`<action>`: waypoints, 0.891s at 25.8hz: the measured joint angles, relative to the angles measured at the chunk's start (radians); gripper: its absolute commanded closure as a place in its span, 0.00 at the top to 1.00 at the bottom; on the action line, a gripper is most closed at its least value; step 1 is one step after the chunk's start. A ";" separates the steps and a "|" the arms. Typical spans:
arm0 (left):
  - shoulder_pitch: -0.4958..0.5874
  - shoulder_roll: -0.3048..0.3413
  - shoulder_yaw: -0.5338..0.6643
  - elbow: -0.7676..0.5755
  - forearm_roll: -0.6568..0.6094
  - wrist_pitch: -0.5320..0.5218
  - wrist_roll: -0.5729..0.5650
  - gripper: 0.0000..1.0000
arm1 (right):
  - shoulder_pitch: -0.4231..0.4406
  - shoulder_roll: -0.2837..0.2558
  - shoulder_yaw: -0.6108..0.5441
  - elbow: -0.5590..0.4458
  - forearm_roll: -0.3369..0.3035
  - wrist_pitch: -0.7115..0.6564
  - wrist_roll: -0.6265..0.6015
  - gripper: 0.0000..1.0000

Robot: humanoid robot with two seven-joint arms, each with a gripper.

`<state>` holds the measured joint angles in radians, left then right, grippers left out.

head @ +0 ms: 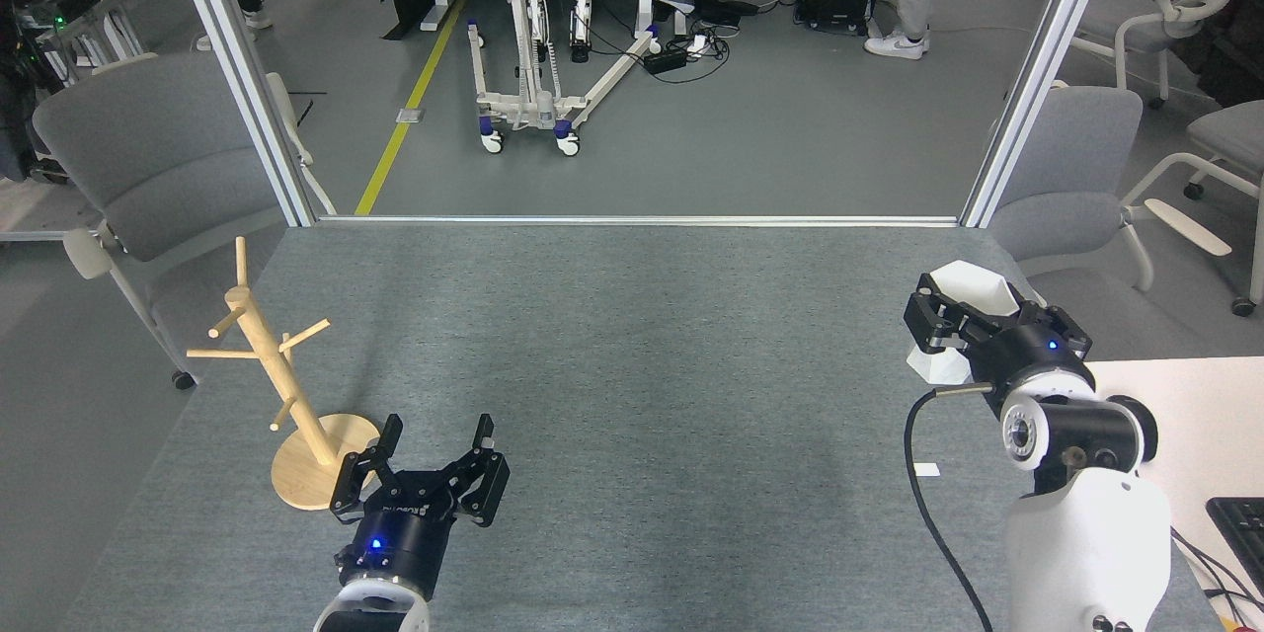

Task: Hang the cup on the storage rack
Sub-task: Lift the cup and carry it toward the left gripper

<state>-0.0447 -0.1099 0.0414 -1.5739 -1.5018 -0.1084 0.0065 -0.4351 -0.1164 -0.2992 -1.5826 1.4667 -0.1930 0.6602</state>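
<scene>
The white faceted cup (pixel 973 291) hangs in the air at the right side of the table, gripped by my right gripper (pixel 973 326), whose black fingers close around its body. The cup's rim tilts up and back; its handle is hidden. At the table's left stands the storage rack (pixel 267 355), a light wooden pole with angled pegs on a round base (pixel 306 479). My left gripper (pixel 434 439) is open just right of that base, well above the table, holding nothing.
The grey felt table (pixel 632 355) ends at a metal frame at the back. Grey chairs (pixel 148 158) stand at both far corners. A white side desk (pixel 1200 415) lies at the right. A small white scrap (pixel 926 469) lies on the felt.
</scene>
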 measured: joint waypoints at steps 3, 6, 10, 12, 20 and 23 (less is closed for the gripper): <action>0.002 0.000 0.000 -0.004 0.000 0.000 0.000 0.99 | 0.001 0.018 0.067 -0.048 -0.001 0.073 0.008 0.00; 0.011 -0.003 -0.007 -0.026 0.000 0.000 0.000 0.99 | -0.005 0.028 0.171 -0.068 0.004 0.188 0.010 0.00; 0.028 -0.003 -0.043 -0.051 -0.002 0.000 0.000 0.99 | -0.011 0.037 0.340 -0.076 0.030 0.352 0.010 0.00; 0.031 -0.003 -0.061 -0.061 -0.004 0.000 0.012 0.99 | -0.013 0.041 0.435 -0.077 0.048 0.446 0.022 0.00; 0.033 0.005 -0.192 -0.075 -0.015 0.000 0.053 0.99 | -0.072 0.048 0.719 -0.078 0.090 0.756 0.132 0.00; 0.026 0.006 -0.231 -0.070 -0.029 0.001 0.055 0.99 | -0.082 0.048 0.745 -0.077 0.098 0.787 0.141 0.00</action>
<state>-0.0184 -0.1038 -0.1900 -1.6438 -1.5309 -0.1074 0.0610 -0.5168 -0.0682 0.4455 -1.6600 1.5649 0.5945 0.8007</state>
